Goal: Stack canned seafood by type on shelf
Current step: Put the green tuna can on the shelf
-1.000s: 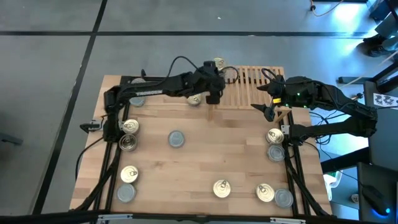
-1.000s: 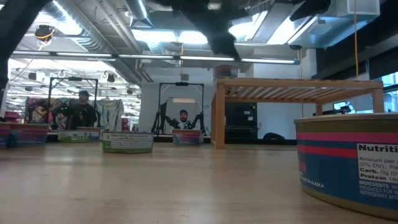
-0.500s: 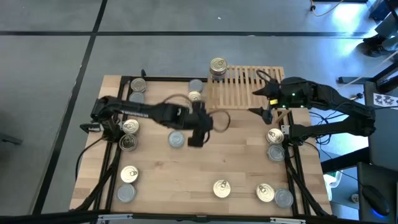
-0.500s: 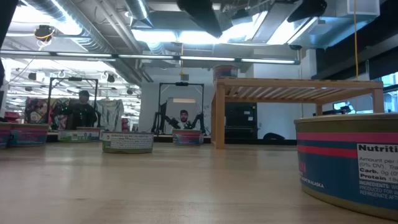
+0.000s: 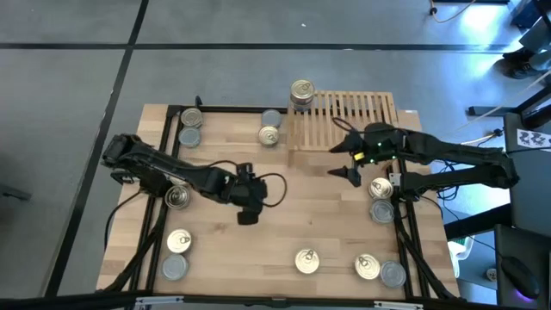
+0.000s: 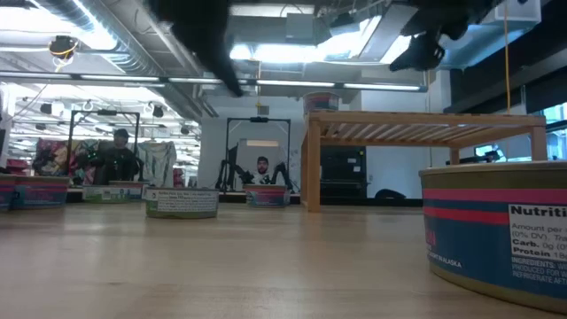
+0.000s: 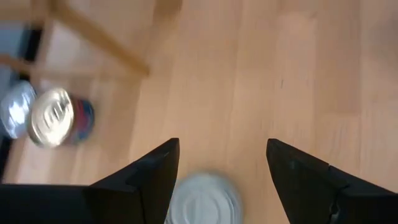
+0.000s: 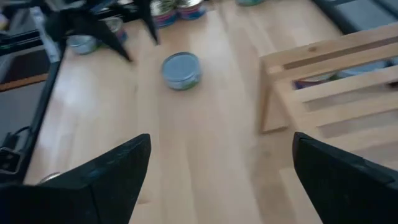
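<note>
1. High view: shelf (image 5: pixel 344 119) of pale slats at the table's far edge, right of centre. A stack of tins (image 5: pixel 301 94) with a gold top stands at its left end.
2. Just left of the shelf on the table (image 5: pixel 318 215): a gold-top tin (image 5: pixel 269 135) touching a silver-top tin (image 5: pixel 271 120).
3. Far-left corner: two tins (image 5: pixel 190 126), one gold, one silver.
4. Left edge: gold tin (image 5: pixel 177 198); nearer, a gold and silver pair (image 5: pixel 177 252).
5. Near edge: gold tin (image 5: pixel 306 260); near-right pair (image 5: pixel 379 269).
6. Right edge: pair (image 5: pixel 380 198), gold over silver.
7. Left gripper (image 5: pixel 247 209), mid-table, fingers part open, nothing held; in its wrist view a grey-top tin (image 7: pixel 204 198) lies between the fingers (image 7: pixel 146 180).
8. Right gripper (image 5: pixel 344 161), just in front of the shelf, jaws wide, empty.
9. Low view: closest can (image 6: pixel 496 226), blue with a red band, reads "Nutriti…", "Protein", "ALASKA". Farther can (image 6: pixel 182 201), label too small to read.
10. Room behind: two seated people (image 6: pixel 115 155), racks, ceiling lights.
</note>
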Robot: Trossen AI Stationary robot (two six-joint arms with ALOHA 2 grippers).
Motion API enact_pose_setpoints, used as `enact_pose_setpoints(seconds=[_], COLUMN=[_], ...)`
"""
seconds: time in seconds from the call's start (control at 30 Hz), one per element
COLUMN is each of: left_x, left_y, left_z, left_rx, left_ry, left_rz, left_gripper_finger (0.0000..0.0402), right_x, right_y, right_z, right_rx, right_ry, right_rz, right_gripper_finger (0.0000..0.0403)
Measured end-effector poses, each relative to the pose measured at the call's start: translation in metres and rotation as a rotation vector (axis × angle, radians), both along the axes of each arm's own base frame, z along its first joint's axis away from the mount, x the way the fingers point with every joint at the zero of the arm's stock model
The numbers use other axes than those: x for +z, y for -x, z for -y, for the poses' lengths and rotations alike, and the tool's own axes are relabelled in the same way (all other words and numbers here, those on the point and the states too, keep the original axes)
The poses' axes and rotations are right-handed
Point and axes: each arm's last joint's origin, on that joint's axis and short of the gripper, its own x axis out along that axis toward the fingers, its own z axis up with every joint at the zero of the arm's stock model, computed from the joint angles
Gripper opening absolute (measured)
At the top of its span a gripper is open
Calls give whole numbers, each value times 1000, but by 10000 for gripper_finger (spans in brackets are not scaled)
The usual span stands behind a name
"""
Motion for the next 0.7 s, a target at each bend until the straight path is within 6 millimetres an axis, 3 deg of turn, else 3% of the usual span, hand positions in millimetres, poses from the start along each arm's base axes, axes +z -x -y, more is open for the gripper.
enact_pose_setpoints(seconds=[0.33, 0.7], left_x=[-30, -79], left_y=[37, 49], left_z=[-4, -14], left_rx=[126, 130], left_ry=[50, 37], left_rz=[75, 142], left_gripper_finger=[229, 229], right_x=[-29, -49], right_y=[-17, -32], right_z=[-6, -48], right_rx=[87, 170], right_ry=[-38, 61], right_rz=[-37, -168], right_gripper_finger=[379, 379])
